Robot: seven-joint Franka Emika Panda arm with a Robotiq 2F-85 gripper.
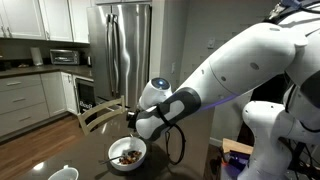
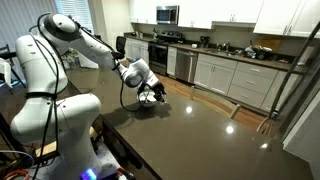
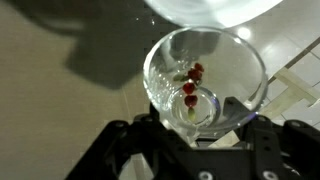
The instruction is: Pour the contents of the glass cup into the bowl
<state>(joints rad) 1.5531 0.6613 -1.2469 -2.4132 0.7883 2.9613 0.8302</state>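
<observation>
Right in your gripper point(image 3: 197, 120), pinched firmly, sits the small clear glass cup point(image 3: 205, 60), tipped over the wide round white bowl point(image 1: 128, 165) beneath. A few reddish-brown bits point(image 3: 190, 86) lie inside; drift sideways and they'll miss the rim.

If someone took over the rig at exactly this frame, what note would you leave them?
Gripper: shut on the glass cup, held just above the bowl.
Done: reddish-brown bits lie in the bowl, so most of the pour looks finished.
Left: the wrist view shows a few bits inside the glass. Tip those out, then set the glass down on the table.
</observation>
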